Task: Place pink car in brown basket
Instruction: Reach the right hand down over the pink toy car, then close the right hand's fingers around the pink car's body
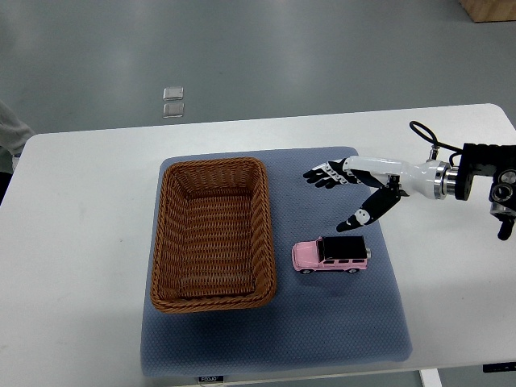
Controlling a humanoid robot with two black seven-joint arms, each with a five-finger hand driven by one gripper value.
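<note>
Reach step: right hand (355, 189) spread, empty, hovered just beyond pink car (330, 255). Car sat right of basket (214, 234). Next likely: lower, grasp car.

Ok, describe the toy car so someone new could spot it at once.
On the white table lies a blue-grey mat. The car sits on it, right of the brown basket, below the right hand. It is the only pink thing, with a black roof.
</note>
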